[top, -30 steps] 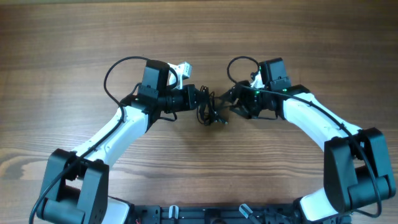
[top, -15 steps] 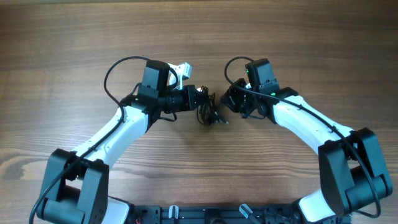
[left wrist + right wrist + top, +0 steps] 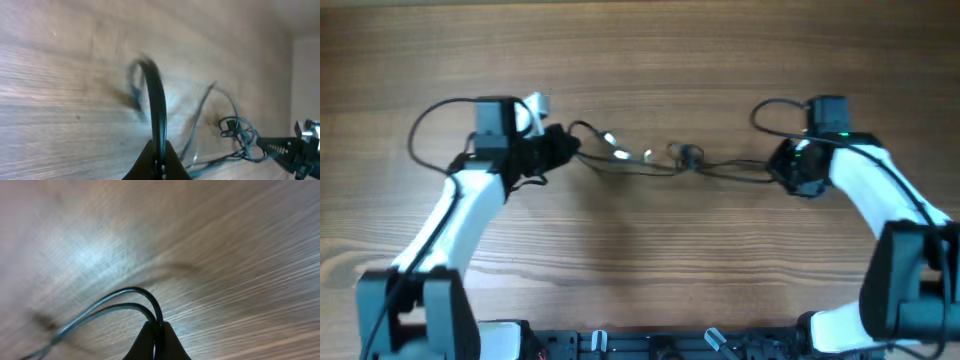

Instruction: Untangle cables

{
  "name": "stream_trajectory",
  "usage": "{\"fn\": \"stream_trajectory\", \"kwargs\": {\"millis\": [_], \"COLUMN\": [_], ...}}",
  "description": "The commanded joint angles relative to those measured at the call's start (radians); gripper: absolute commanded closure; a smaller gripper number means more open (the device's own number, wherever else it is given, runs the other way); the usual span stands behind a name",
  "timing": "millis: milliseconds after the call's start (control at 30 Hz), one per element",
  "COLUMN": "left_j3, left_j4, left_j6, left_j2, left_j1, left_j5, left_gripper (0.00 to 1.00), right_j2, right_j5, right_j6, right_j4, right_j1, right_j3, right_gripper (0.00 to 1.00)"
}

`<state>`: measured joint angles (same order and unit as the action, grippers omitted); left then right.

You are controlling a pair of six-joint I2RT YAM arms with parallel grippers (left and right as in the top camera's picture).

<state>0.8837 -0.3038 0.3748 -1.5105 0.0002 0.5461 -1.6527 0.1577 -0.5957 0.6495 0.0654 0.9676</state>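
Cables (image 3: 660, 168) strung taut across mid-table (image 3: 640, 60). Left pincer (image 3: 563, 148) at 9 o'clock and right pincer (image 3: 782, 170) at 3 o'clock, each clenched on strands. Risk: a wider pull cinches the knot (image 3: 688, 154), or a strand slips free.

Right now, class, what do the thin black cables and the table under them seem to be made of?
The cables: probably a plastic or rubbery jacket, smooth black; they curve into loops and catch a bluish sheen in the wrist views. The table: wood or wood-look laminate, brown with long grain lines and soft glare; which one cannot be told.
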Motion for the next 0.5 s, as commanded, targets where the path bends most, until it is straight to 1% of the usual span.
{"fn": "stream_trajectory", "kwargs": {"millis": [0,67,100,133,167,200,233,267,300,333,367,400,433,467], "left_j3": [0.007,0.007,0.007,0.006,0.006,0.006,0.006,0.005,0.005,0.005,0.005,0.005,0.005,0.005], "left_j4": [0.007,0.006,0.006,-0.004,-0.021,-0.037,-0.052,-0.057,-0.057,-0.056,-0.057,-0.056,-0.052,-0.049], "left_j6": [-0.031,0.003,0.017,0.024,0.023,0.022,0.022,0.021,0.022,0.022,0.021,0.022,0.022,0.022], "left_j2": [0.102,0.135,0.140,0.140,0.140,0.140,0.140,0.140,0.140,0.140,0.140,0.140,0.135,0.128], "left_j1": [0.084,0.094,0.087,0.066,0.044,0.020,-0.009,-0.040,-0.062,-0.090,-0.117,-0.140,-0.179,-0.207], "left_j5": [-0.046,-0.031,0.019,0.068,0.070,0.069,0.066,0.062,0.062,0.058,0.045,0.033,0.024,0.020], "left_gripper": [0.96,0.96,0.96,0.96,0.92,0.74,0.43,0.32,0.27,0.23,0.22,0.25,0.30,0.30], "right_j2": [0.101,0.143,0.161,0.174,0.178,0.177,0.177,0.177,0.177,0.177,0.177,0.177,0.177,0.177], "right_j5": [-0.068,-0.024,0.051,0.241,0.380,0.531,0.634,0.702,0.741,0.782,0.817,0.836,0.839,0.839], "right_j6": [0.102,0.101,0.133,0.242,0.320,0.398,0.444,0.470,0.482,0.502,0.518,0.518,0.517,0.516], "right_j4": [0.008,0.006,-0.005,-0.034,-0.047,-0.055,-0.054,-0.053,-0.054,-0.056,-0.061,-0.066,-0.072,-0.072], "right_j1": [0.064,0.064,0.063,0.060,0.058,0.055,0.049,0.042,0.034,0.023,0.007,-0.004,-0.021,-0.038], "right_j3": [0.030,0.030,0.030,0.030,0.030,0.030,0.030,0.030,0.030,0.030,0.030,0.030,0.030,0.030], "right_gripper": [0.96,0.96,0.96,0.96,0.96,0.96,0.95,0.96,0.96,0.96,0.96,0.96,0.96,0.96]}}
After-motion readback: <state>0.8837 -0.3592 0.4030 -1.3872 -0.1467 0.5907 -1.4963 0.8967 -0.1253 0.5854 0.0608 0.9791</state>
